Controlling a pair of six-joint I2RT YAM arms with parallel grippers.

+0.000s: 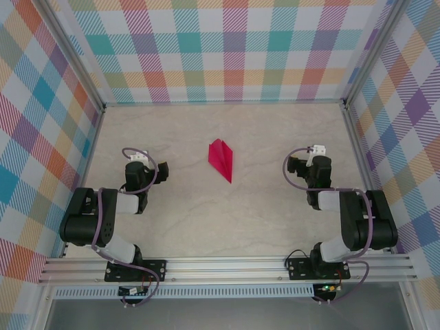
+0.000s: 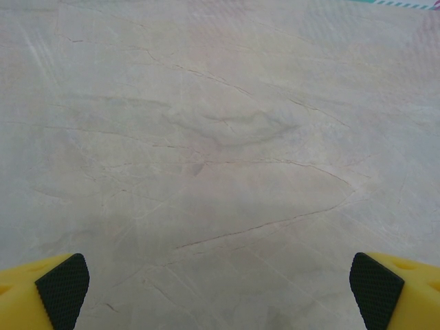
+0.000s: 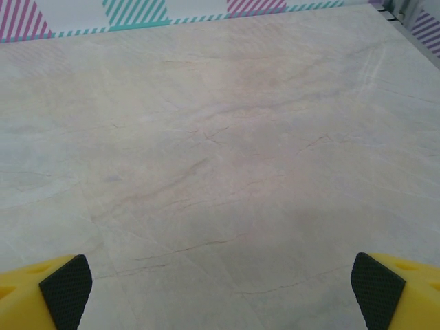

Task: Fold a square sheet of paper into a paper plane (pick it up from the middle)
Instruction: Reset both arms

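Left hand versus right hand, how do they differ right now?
The left hand sits left of the paper plane; the right hand sits right of it. The right hand's view takes in a band of striped wall; the left hand's barely a sliver. Both are open, empty, off the plane.

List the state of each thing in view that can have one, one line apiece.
paper plane: folded into a pointed dart, lying on the table between the two arms, touched by neither gripper.
left gripper: open, holding nothing.
right gripper: open, holding nothing.
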